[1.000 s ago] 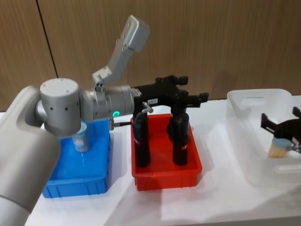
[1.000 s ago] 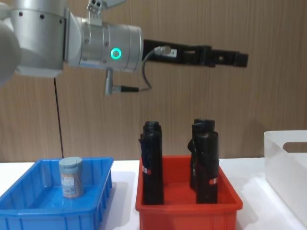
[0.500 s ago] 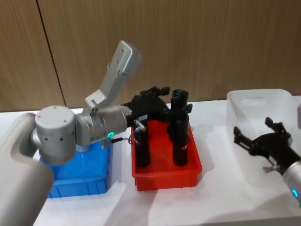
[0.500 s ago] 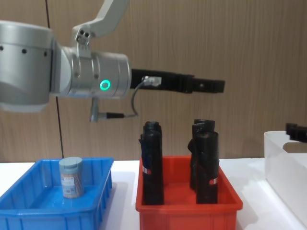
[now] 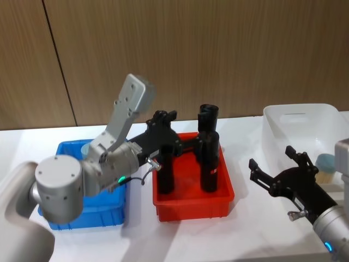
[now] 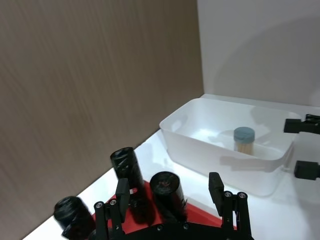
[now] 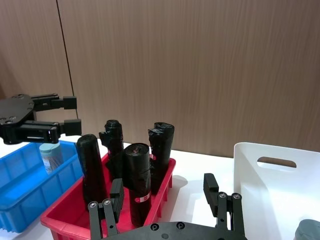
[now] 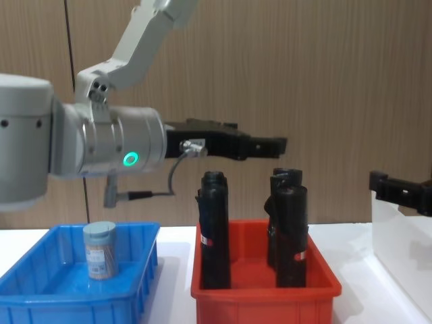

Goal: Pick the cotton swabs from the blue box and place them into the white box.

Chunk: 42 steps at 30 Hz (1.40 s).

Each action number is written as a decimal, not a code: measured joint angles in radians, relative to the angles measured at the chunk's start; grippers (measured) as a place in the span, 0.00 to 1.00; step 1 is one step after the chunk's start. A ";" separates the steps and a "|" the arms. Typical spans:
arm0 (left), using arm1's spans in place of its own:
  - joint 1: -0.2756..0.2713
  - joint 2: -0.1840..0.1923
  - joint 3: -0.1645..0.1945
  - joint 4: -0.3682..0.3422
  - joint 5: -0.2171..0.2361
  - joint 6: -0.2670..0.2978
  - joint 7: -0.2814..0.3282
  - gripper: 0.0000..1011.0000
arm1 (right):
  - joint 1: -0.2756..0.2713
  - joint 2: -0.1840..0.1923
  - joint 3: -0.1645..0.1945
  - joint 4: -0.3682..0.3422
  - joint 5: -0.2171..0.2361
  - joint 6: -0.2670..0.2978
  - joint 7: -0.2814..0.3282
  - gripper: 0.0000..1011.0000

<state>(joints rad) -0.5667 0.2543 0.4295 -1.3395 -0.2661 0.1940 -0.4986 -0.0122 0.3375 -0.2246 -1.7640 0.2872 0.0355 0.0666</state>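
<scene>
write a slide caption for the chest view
The left gripper hovers open above the black cylinders in the red bin; one jar of cotton swabs stands in the blue box.

The left arm (image 5: 103, 166) hides most of what looks like cotton swabs (image 5: 87, 147).

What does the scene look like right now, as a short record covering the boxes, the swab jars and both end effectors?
blue box: holds one upright cotton swab jar
white box: holds a second cotton swab jar, upright
red bin: black cylinders standing inside
left end effector: open, empty, above the red bin
right end effector: open, empty, raised beside the white box
</scene>
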 joint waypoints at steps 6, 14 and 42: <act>0.055 0.022 0.004 -0.048 0.011 -0.030 0.081 0.99 | -0.003 0.000 -0.001 -0.003 0.000 -0.001 0.000 0.99; 0.129 0.050 0.010 -0.112 0.026 -0.071 0.191 0.99 | -0.003 0.000 -0.001 -0.003 0.000 -0.002 0.000 0.99; 0.328 0.128 0.025 -0.286 0.066 -0.180 0.485 0.99 | -0.002 0.000 -0.001 -0.003 0.000 -0.001 0.000 0.99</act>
<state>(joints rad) -0.2387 0.3821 0.4547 -1.6253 -0.1999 0.0141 -0.0135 -0.0146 0.3374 -0.2258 -1.7667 0.2874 0.0340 0.0668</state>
